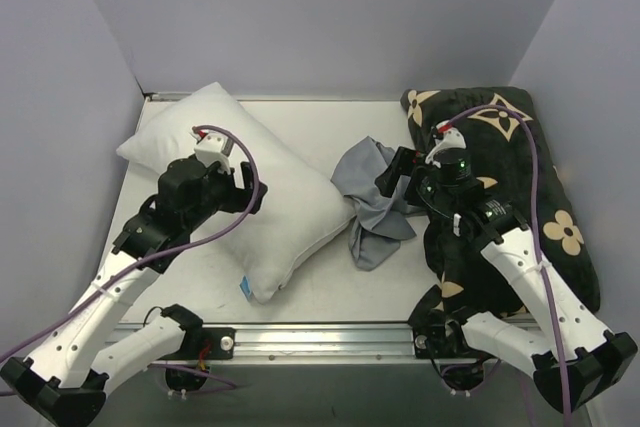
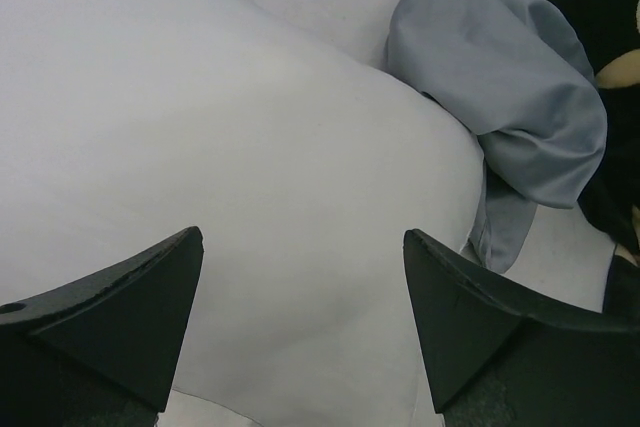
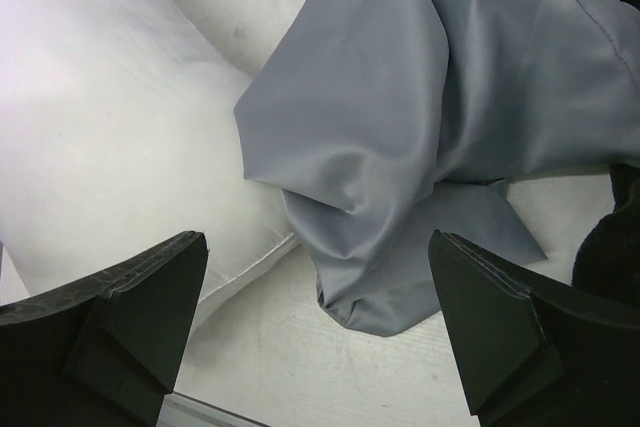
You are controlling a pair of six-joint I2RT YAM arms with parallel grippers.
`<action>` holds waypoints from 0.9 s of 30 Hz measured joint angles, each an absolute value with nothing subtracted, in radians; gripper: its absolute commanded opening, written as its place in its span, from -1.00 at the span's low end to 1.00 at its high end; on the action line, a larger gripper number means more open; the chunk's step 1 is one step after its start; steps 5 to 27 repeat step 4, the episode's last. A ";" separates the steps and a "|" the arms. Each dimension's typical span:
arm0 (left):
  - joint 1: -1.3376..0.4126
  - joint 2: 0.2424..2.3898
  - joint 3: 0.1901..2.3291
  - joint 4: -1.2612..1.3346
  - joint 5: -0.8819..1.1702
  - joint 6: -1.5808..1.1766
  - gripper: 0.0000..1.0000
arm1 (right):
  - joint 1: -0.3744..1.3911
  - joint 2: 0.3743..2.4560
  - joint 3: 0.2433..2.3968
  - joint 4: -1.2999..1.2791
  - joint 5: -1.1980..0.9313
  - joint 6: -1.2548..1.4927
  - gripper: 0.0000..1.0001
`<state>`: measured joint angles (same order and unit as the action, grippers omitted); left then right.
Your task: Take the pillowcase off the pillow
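The left arm (image 1: 150,232) hides part of the plump white rectangular pillow (image 1: 290,217), its small blue tag (image 1: 244,287) near the worktop's front edge unreadable, and the right gripper (image 1: 396,177) covers the right side of the wrinkled blue-grey fabric pillowcase (image 1: 365,219).

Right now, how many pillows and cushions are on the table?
2. The white pillow lies on the left half of the table; the black flowered cushion lies along the right side. No other shows.

Even overhead light, soft shadows, sharp, no glare
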<state>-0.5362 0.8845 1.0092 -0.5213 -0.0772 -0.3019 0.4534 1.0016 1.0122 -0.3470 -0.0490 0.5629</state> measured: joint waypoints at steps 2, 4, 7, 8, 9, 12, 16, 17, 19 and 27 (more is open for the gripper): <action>-0.536 0.880 1.009 -0.519 -0.077 -0.300 0.78 | 0.453 0.999 1.003 -0.348 -0.043 0.555 1.00; -0.536 0.881 1.009 -0.519 -0.077 -0.299 0.78 | 0.453 0.997 1.001 -0.347 -0.039 0.551 1.00; -0.536 0.881 1.009 -0.519 -0.077 -0.299 0.78 | 0.453 0.997 1.001 -0.347 -0.039 0.551 1.00; -0.536 0.881 1.009 -0.519 -0.077 -0.299 0.78 | 0.453 0.997 1.001 -0.347 -0.039 0.551 1.00; -0.536 0.881 1.009 -0.519 -0.077 -0.299 0.78 | 0.453 0.997 1.001 -0.347 -0.039 0.551 1.00; -0.536 0.881 1.009 -0.519 -0.077 -0.299 0.78 | 0.453 0.997 1.001 -0.347 -0.039 0.551 1.00; -0.536 0.881 1.009 -0.519 -0.077 -0.299 0.78 | 0.453 0.997 1.001 -0.347 -0.039 0.551 1.00; -0.536 0.881 1.009 -0.519 -0.077 -0.299 0.78 | 0.453 0.997 1.001 -0.347 -0.039 0.551 1.00; -0.536 0.881 1.009 -0.519 -0.077 -0.299 0.78 | 0.453 0.997 1.001 -0.347 -0.039 0.551 1.00; -0.536 0.881 1.009 -0.519 -0.077 -0.299 0.78 | 0.453 0.997 1.001 -0.347 -0.039 0.551 1.00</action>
